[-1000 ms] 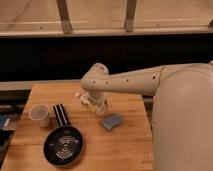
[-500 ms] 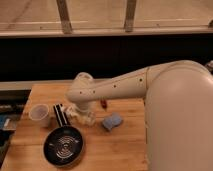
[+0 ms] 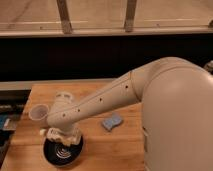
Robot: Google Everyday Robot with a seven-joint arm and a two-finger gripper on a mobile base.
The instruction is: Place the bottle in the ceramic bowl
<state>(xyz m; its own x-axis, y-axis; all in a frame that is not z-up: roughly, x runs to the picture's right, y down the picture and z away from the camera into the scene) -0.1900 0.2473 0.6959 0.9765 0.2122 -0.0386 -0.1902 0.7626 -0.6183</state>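
The gripper is moving right over the ceramic bowl at the near left. The bottle can't be made out, so what's being held can't be told.

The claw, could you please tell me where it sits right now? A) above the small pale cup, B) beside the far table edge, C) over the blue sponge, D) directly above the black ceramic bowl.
D: the claw hangs at the front left of the table, right over the ceramic bowl, while the blue sponge lies off to the right and the pale cup sits behind.
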